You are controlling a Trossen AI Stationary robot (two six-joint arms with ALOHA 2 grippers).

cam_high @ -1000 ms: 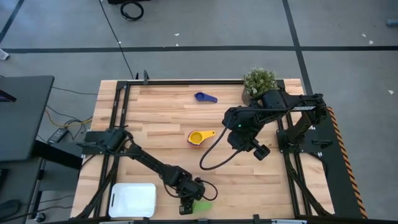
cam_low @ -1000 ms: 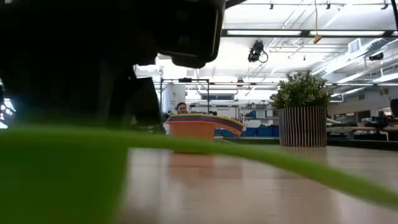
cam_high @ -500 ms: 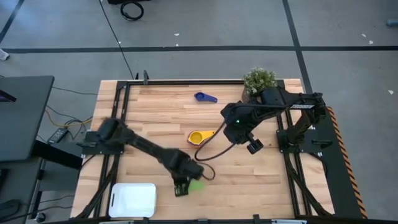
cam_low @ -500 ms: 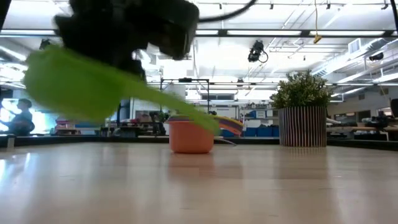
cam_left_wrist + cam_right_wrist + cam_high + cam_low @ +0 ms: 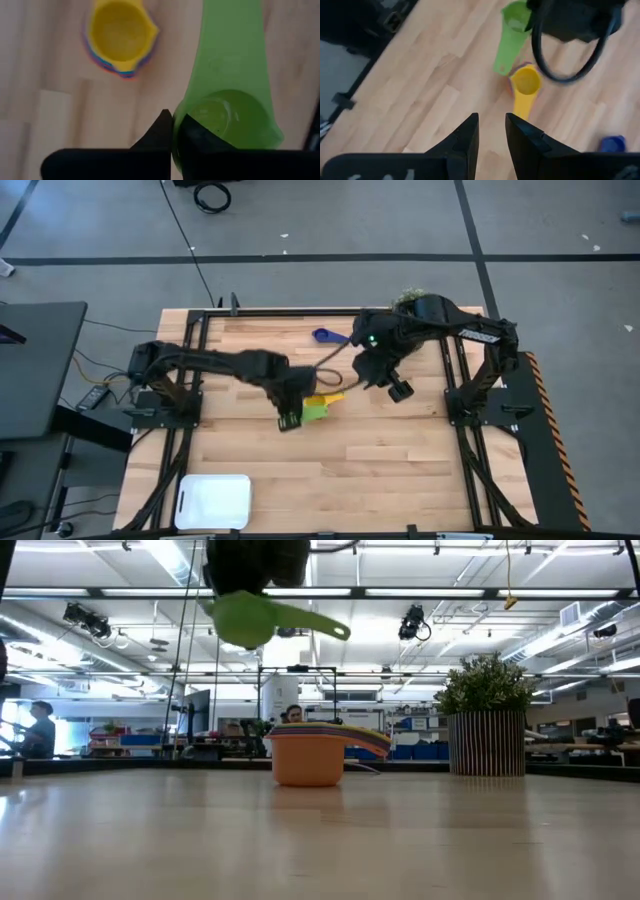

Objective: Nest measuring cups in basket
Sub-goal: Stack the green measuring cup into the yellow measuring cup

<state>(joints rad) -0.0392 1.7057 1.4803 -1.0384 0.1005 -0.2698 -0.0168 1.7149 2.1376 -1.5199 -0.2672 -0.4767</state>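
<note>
The green measuring cup point(image 5: 250, 620) hangs in the air in my left gripper point(image 5: 292, 418), just beside a stack of nested cups with the yellow one point(image 5: 322, 399) on top and the orange one point(image 5: 308, 762) at the bottom, standing on the table's middle. A dark blue cup point(image 5: 326, 336) lies alone near the far edge. The white basket point(image 5: 213, 502) sits at the near left corner. My right gripper point(image 5: 399, 391) hovers open to the right of the stack, touching nothing. My left gripper holds the green cup by its bowl's wall point(image 5: 176, 120), on the side away from the handle. One finger point(image 5: 200, 140) is inside the bowl and the other point(image 5: 159, 131) outside. The fingers point down from above. The cup is lifted clear, about level, its handle point(image 5: 325, 625) pointing away from the fingers.
A plant in a ribbed round pot point(image 5: 487, 740) stands at the far right corner, behind my right arm. Black frame rails point(image 5: 190, 350) run along the table's sides. Bare wood point(image 5: 400, 480) lies between the stack and the near edge.
My left gripper has carried the green cup from the near edge, up off the table and toward the far edge, to a spot beside the stack. My right gripper has moved toward the far edge.
</note>
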